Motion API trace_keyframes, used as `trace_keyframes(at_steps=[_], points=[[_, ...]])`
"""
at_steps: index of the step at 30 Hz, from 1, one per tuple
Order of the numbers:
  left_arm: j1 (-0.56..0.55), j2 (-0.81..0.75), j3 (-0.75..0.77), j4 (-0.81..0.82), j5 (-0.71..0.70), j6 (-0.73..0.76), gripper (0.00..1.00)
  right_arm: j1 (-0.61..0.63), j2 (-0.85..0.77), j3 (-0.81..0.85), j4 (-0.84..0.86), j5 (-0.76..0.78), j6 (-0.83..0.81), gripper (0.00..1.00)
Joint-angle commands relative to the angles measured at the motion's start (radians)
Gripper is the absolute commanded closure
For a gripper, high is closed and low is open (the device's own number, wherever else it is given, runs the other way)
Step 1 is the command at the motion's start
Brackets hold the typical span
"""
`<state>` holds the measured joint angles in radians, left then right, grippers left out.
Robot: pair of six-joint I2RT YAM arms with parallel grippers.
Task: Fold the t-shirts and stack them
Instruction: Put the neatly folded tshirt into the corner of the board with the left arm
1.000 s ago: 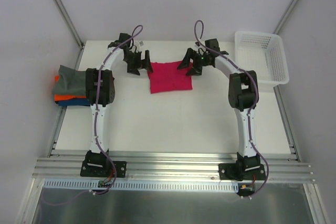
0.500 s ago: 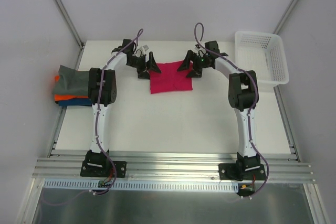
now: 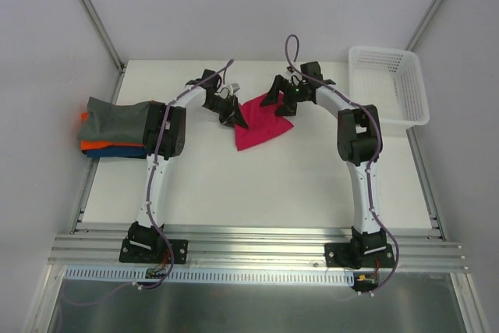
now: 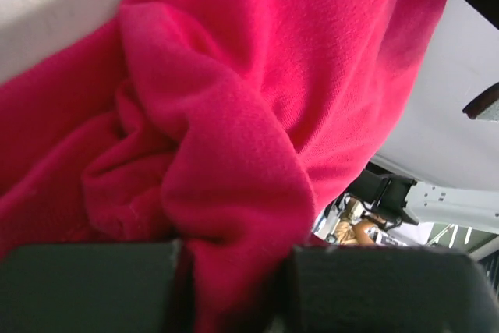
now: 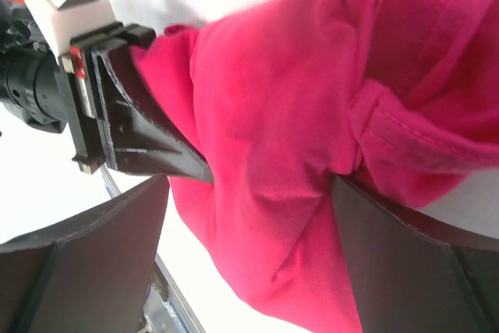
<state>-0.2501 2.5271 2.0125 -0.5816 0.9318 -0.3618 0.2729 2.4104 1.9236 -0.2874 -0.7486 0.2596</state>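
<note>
The magenta-red t-shirt (image 3: 261, 126) lies bunched at the back middle of the table. My left gripper (image 3: 235, 117) is at its left edge, shut on a fold of the cloth. In the left wrist view the red cloth (image 4: 234, 115) fills the frame and is pinched in the left gripper (image 4: 234, 290). My right gripper (image 3: 282, 104) stands open over the shirt's far right corner. In the right wrist view the shirt (image 5: 288, 154) lies between the right gripper's open fingers, not gripped by them. Folded t-shirts (image 3: 109, 126) are stacked at the left, grey on top of orange and blue.
A white lattice basket (image 3: 390, 83) stands at the table's back right corner. The stack of shirts overhangs the table's left edge. The left gripper's black finger (image 5: 136, 126) shows in the right wrist view, close to the right gripper.
My left gripper moved right onto the shirt's left edge and shut on it. The flat rectangle of cloth has been pulled into a skewed, bunched shape. The right gripper stayed open in place.
</note>
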Motion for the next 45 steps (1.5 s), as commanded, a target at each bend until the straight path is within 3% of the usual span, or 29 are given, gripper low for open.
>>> trace_keyframes(at_steps=[1, 7, 10, 15, 25, 32, 38, 45], points=[[-0.003, -0.03, -0.047, -0.024, -0.07, 0.037, 0.99, 0.023, -0.022, -0.015, -0.001, -0.009, 0.007, 0.11], [0.052, -0.247, -0.123, -0.113, -0.233, 0.151, 1.0, -0.012, -0.115, -0.067, -0.041, -0.012, -0.028, 0.11], [0.112, -0.37, -0.13, -0.193, -0.304, 0.277, 1.0, -0.073, -0.186, -0.106, -0.068, -0.008, -0.046, 0.11], [0.216, -0.542, -0.197, -0.297, -0.338, 0.398, 1.0, -0.13, -0.258, -0.158, -0.102, 0.009, -0.105, 0.11], [0.38, -0.729, -0.281, -0.411, -0.412, 0.538, 1.0, -0.158, -0.315, -0.227, -0.081, 0.015, -0.119, 0.11], [0.552, -0.699, -0.086, -0.538, -0.399, 0.575, 1.0, -0.158, -0.358, -0.256, -0.072, 0.022, -0.114, 0.11], [0.61, -0.657, 0.142, -0.618, -0.392, 0.572, 1.0, -0.156, -0.413, -0.307, -0.075, 0.035, -0.125, 0.11], [0.615, -0.692, 0.137, -0.65, -0.375, 0.566, 1.0, -0.156, -0.461, -0.328, -0.085, 0.045, -0.131, 0.11]])
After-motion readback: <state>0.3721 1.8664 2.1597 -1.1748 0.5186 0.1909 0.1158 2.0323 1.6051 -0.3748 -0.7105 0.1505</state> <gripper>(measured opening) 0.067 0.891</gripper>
